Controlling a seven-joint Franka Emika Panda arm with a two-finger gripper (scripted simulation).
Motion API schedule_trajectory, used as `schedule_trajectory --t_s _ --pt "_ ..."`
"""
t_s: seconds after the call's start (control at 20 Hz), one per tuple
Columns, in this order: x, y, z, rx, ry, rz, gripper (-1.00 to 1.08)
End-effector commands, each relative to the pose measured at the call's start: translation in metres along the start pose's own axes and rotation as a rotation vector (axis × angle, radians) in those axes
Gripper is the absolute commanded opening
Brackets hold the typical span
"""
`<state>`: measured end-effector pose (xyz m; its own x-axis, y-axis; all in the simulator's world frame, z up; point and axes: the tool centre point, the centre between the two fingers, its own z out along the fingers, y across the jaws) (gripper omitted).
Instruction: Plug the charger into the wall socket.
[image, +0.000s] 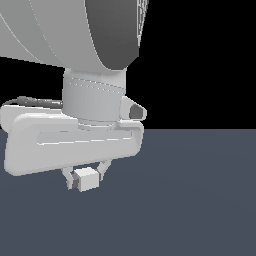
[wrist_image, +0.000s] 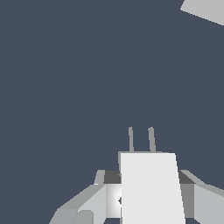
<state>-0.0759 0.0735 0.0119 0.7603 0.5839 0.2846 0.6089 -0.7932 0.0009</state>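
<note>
1. My gripper (image: 85, 176) hangs low at the exterior view's left, under the broad white hand and wrist of my arm (image: 75, 45), which fills the upper left of that view.
2. My two fingers are closed in on the charger (image: 86, 179), one pressed to each side of it, so I have it clamped between them.
3. The charger is a small plain white block; in the exterior view it shows just below the hand, above the dark grey floor (image: 190, 200).
4. In the wrist view the charger (wrist_image: 151, 188) sits between my fingers (wrist_image: 83, 205), and two thin grey prongs (wrist_image: 141, 139) stick out of its far end, side by side and close to parallel.
5. The prongs point out over bare floor.
6. A pale flat piece cut off at the corner of the wrist view looks like the wall socket (wrist_image: 205, 11), well apart from the prongs; I cannot make out its slots.
</note>
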Motion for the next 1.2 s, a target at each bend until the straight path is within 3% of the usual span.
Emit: schedule_trajectory --t_s 0.0,0.6,1.15 --pt "0.000 0.000 0.000 0.000 0.000 0.000 -1.00" --pt "0.002 0.001 -0.005 -0.009 0.001 0.029 -1.00" --pt "0.016 0.009 -0.037 -0.063 0.007 0.220 -1.00"
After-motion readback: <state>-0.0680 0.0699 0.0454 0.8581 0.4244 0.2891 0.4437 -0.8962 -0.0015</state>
